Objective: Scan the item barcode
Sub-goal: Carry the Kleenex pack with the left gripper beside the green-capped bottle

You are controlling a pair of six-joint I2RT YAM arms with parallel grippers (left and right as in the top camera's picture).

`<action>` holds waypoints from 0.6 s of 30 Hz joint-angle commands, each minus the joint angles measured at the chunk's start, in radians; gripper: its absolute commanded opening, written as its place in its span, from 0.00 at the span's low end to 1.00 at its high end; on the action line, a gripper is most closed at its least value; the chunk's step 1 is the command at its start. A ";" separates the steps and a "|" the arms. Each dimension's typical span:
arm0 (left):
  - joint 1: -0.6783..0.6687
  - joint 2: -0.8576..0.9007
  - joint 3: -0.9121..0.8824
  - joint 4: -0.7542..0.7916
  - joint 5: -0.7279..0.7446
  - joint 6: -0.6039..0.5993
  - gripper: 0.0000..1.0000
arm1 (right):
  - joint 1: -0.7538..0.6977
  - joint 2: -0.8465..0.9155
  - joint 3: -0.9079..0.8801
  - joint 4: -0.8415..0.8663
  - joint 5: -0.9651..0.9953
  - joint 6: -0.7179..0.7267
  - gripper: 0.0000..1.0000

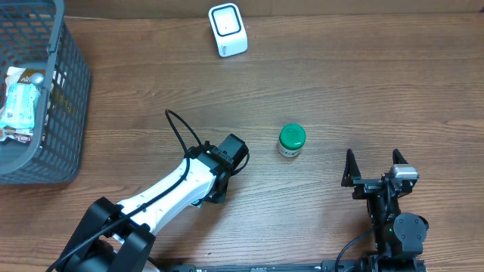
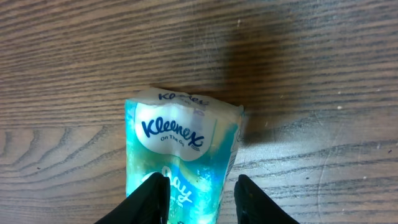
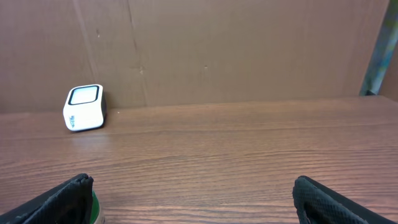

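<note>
- Table (image 1: pixel 363 91): brown wood-grain top that bears everything listed below.
- Basket (image 1: pixel 72 98): grey mesh, at the far left. It holds packets too small to name.
- Left gripper (image 2: pixel 199 182): near centre-left, jaws part open just above the tissue pack. Only its own wrist view shows this. From overhead the arm's housing covers both the fingers and the pack.
- Right gripper (image 1: pixel 373 165): near right, jaws spread wide with nothing between them.
- Tissue pack (image 2: pixel 180 140): the task's item, a teal-and-white Kleenex pack lying on the table, its branded face toward the wrist camera.
  - No barcode shows on that face, so it is likely underneath. Presented this way round, the code may never meet the scanner window.
  - The wrapper is soft, so if held at one end the pack may droop or slide out during a swing.
- Scanner (image 1: pixel 228 30): white with a dark-framed window, far centre, well apart from the pack. The right wrist view shows it side-on, and the left wrist view misses it.
- Jar (image 1: pixel 291 140): green lid, standing between the two grippers. A wide swing could knock it.
</note>
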State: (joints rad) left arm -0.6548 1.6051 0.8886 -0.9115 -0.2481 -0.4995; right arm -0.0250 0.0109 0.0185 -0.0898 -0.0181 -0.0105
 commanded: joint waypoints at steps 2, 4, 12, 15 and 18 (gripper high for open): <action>-0.007 0.005 -0.006 0.006 -0.024 -0.026 0.39 | -0.003 -0.008 -0.011 0.006 0.010 0.003 1.00; -0.007 0.005 -0.009 0.016 -0.024 -0.025 0.40 | -0.003 -0.008 -0.011 0.006 0.010 0.003 1.00; -0.007 0.005 -0.057 0.079 -0.021 -0.025 0.40 | -0.003 -0.008 -0.011 0.006 0.010 0.003 1.00; -0.007 0.005 -0.077 0.104 -0.021 -0.025 0.40 | -0.003 -0.008 -0.011 0.006 0.010 0.003 1.00; -0.007 0.005 -0.109 0.141 -0.009 -0.025 0.36 | -0.003 -0.008 -0.011 0.006 0.010 0.003 1.00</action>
State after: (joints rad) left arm -0.6552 1.6047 0.8188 -0.7975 -0.2600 -0.5034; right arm -0.0246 0.0109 0.0185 -0.0898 -0.0181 -0.0109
